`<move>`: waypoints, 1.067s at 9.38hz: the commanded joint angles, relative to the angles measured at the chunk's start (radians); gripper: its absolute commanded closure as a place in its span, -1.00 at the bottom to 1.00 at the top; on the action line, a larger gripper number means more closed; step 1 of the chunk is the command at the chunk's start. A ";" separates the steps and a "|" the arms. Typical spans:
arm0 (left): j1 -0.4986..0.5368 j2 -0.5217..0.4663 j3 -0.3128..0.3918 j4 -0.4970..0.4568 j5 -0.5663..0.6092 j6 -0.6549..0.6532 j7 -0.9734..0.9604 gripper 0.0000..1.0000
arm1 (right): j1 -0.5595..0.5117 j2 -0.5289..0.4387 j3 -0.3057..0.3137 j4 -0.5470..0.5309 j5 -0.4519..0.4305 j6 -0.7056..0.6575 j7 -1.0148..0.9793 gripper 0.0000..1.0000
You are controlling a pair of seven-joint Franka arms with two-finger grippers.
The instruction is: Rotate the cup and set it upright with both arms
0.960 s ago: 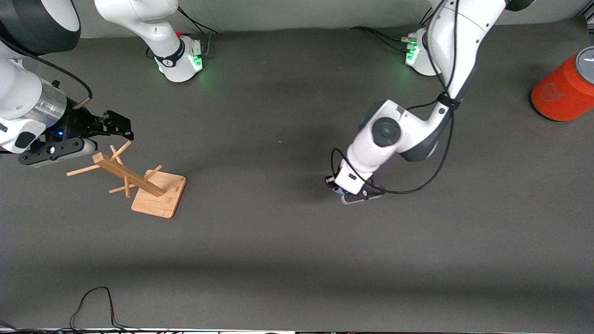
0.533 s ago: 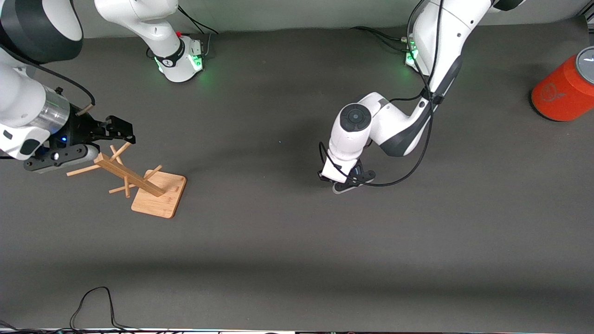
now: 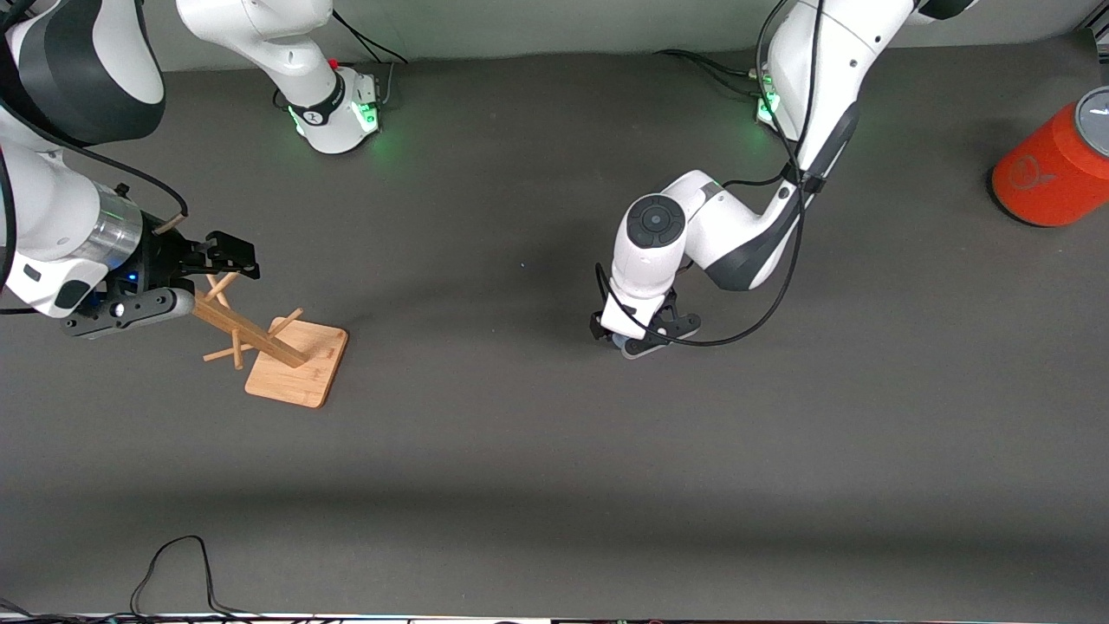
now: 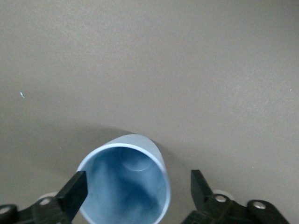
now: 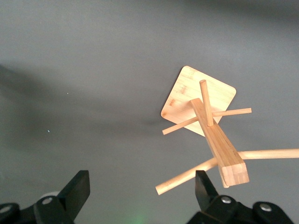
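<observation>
Now the left gripper (image 4: 135, 198) is low over the middle of the dark grey counter (image 3: 537, 451), its fingers (image 4: 72, 193) spread apart on either side of the small light-blue plastic tumbler (image 4: 125, 184). The wrist view looks straight into the open mouth, so the cup seems to stand upright — or close to it. In the front view only a sliver of blue (image 3: 617, 341) shows under the wrist. The fingers have just let go; one finger sits close to the rim and the other stands well clear.

To do this step well, I would open fully and draw the fingers clear of the cup — a brush against it could shove the light tumbler sideways or tip it. Lifting away gently with the fingers open looks safest.

The right gripper (image 5: 140, 196) hovers over the wooden peg rack on its square bamboo base (image 3: 290, 360), toward the right arm's end of the counter, its fingers apart and empty; that arm waits. The orange-red cylinder with a grey top (image 3: 1053, 169) stands well apart, at the left arm's end.
</observation>
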 commanded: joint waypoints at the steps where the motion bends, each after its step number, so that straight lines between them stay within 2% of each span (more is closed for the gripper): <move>1: 0.032 -0.043 0.004 0.045 0.003 -0.095 -0.015 -1.00 | -0.031 0.013 -0.010 0.025 0.016 -0.020 -0.001 -1.00; 3: 0.063 -0.051 0.005 0.147 -0.032 -0.232 0.024 -1.00 | -0.028 0.011 -0.010 0.025 0.016 -0.020 -0.004 -1.00; 5: 0.146 -0.077 0.003 0.250 -0.081 -0.429 0.250 -1.00 | -0.026 0.011 -0.010 0.025 0.016 -0.021 0.002 -1.00; 8: 0.342 -0.212 0.008 0.238 -0.107 -0.648 0.704 -1.00 | -0.031 0.013 -0.011 0.023 0.016 -0.021 -0.001 -1.00; 10: 0.490 -0.327 0.007 0.173 -0.109 -0.688 0.921 -1.00 | -0.033 0.013 -0.011 0.023 0.017 -0.021 -0.004 -1.00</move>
